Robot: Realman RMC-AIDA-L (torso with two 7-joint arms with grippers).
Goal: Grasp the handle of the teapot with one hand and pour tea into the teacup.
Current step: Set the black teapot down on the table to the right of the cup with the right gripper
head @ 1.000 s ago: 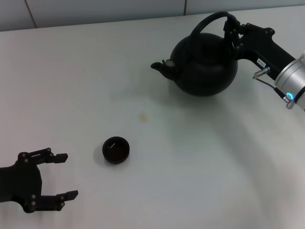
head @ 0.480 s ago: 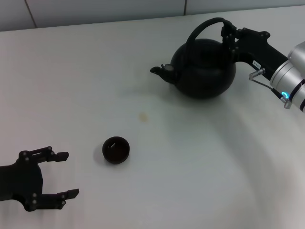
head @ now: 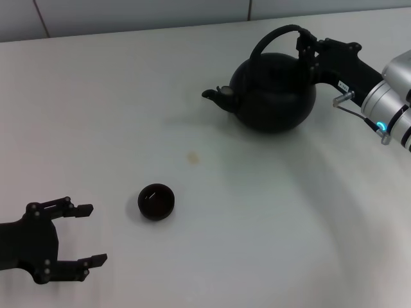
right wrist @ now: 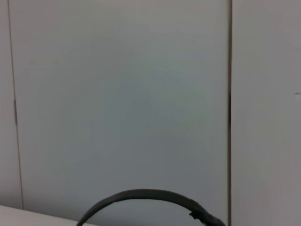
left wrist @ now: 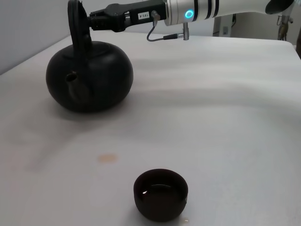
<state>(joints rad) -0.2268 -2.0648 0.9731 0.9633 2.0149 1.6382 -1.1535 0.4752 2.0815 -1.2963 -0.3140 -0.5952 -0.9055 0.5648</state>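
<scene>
The teapot (head: 273, 93) sits far right on the white table (head: 115, 115), its handle (head: 276, 35) clamped by the right gripper (head: 308, 46); it has been lowered onto the table. The teacup (head: 156, 201) stays put near the wide-open, parked left gripper (head: 87, 234). Grey wall panels (right wrist: 117, 94) stand behind.

My head camera looks down and forward over the white table (head: 192, 96) from well above, taking in both my arms. My left wrist camera sits low, near the tabletop, facing across it toward the teapot (left wrist: 89, 75), with the teacup (left wrist: 161, 194) close in front. Both views share that pot, the cup and my right gripper (head: 308, 48) at the handle (head: 273, 35). My right wrist camera faces the wall, catching only the handle's arc (right wrist: 146, 197) close by.
</scene>
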